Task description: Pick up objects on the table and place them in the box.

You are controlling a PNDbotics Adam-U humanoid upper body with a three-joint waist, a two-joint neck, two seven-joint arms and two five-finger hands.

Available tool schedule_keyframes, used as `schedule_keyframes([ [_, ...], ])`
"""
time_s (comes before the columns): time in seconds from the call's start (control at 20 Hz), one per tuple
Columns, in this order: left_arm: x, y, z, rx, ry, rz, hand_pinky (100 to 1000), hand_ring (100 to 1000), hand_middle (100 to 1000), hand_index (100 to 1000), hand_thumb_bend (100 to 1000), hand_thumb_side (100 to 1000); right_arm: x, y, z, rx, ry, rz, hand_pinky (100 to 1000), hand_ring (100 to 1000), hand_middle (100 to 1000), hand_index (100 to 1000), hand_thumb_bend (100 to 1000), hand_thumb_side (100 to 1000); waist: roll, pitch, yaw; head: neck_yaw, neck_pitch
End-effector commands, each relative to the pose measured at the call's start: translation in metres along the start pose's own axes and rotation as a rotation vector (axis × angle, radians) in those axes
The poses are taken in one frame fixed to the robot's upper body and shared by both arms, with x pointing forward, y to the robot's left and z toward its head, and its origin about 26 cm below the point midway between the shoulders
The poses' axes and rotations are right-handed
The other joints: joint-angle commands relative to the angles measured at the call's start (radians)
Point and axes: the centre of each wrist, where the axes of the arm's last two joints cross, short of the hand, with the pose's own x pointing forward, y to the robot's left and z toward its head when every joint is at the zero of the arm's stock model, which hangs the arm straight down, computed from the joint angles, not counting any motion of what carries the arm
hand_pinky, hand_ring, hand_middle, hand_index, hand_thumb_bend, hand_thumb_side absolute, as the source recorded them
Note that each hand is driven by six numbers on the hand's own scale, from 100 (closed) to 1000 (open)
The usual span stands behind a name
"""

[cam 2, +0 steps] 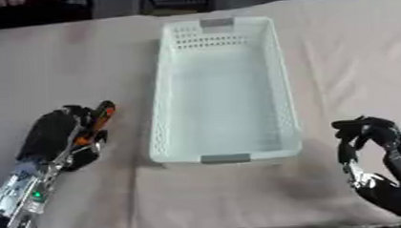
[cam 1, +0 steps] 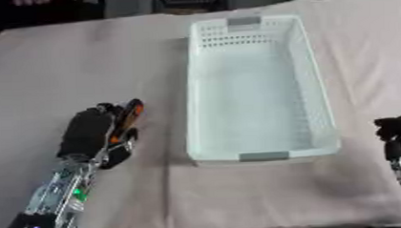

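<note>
Beige cloth covers the bench (cam 1: 85, 58). Near its left side lies an orange-and-black tool (cam 1: 127, 119) — handle-shaped, pointing far — with the left robot hand (cam 1: 91, 131) curled round it, still low on the cloth. Just right of it stands the white perforated box (cam 1: 320, 107), nothing inside. Well apart at the near right, the right robot hand (cam 2: 368, 131) rests with fingers curled, holding nothing.
</note>
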Motion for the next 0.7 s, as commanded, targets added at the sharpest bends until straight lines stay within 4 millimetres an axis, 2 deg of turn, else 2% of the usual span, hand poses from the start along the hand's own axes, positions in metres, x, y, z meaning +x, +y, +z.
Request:
schedule_keyframes([
  [0.05, -0.0003, 0.0028, -0.0018, 0.013, 0.001, -0.009, 530, 508, 503, 715, 369, 259, 0.0035, -0.0049, -0.0011, -0.007, -0.017, 0.011, 428, 550, 576, 787, 100, 779, -0.004, -0.01, -0.001, 0.005, 0.0],
  [0.7, -0.003, 0.0028, -0.0016, 0.017, 0.029, -0.021, 534, 510, 505, 715, 379, 245, 0.0035, -0.0051, -0.0011, -0.007, -0.018, 0.01, 429, 550, 577, 788, 100, 778, -0.005, -0.01, 0.0, -0.009, -0.018],
])
